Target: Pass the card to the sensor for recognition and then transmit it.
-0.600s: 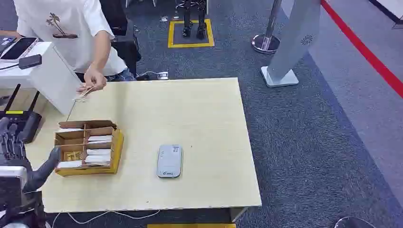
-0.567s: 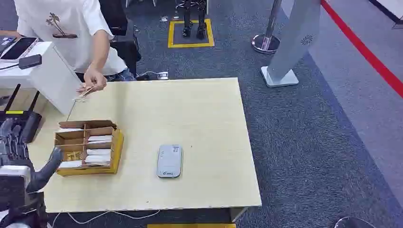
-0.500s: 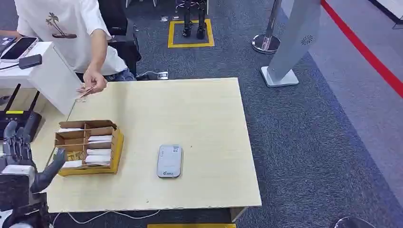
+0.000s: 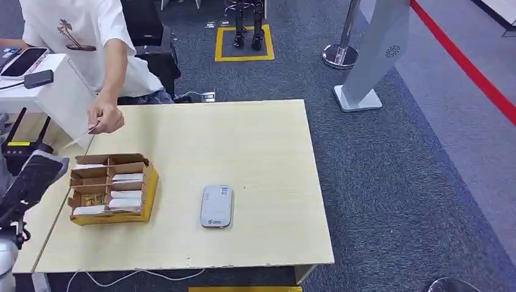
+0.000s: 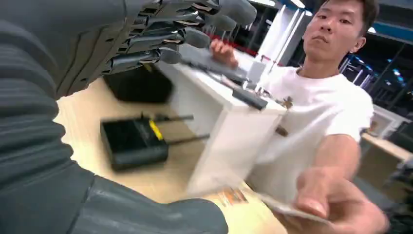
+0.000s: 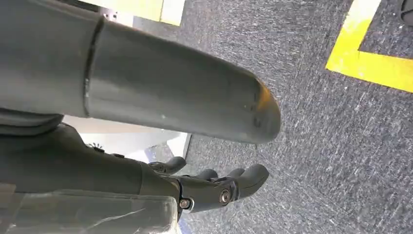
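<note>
The robot's left hand (image 5: 146,34) is up by the left edge of the table (image 4: 255,146), left of the cardboard box (image 4: 109,188). Its fingers (image 5: 195,36) are spread apart with nothing between them, and the thumb sits well away from them. A person's hand (image 4: 104,117) is just behind the box, pinching a thin card (image 4: 79,139) that points toward the robot's hand. The card is not touching the robot's hand. The box sits on the table and has small sections with white cards (image 4: 125,178) in them. The grey sensor (image 4: 216,206) lies flat on the table, to the right of the box and apart from it. The robot's right hand (image 6: 214,183) hangs over the grey carpet (image 6: 316,146), away from the box. Its fingers are curled in a little and hold nothing.
</note>
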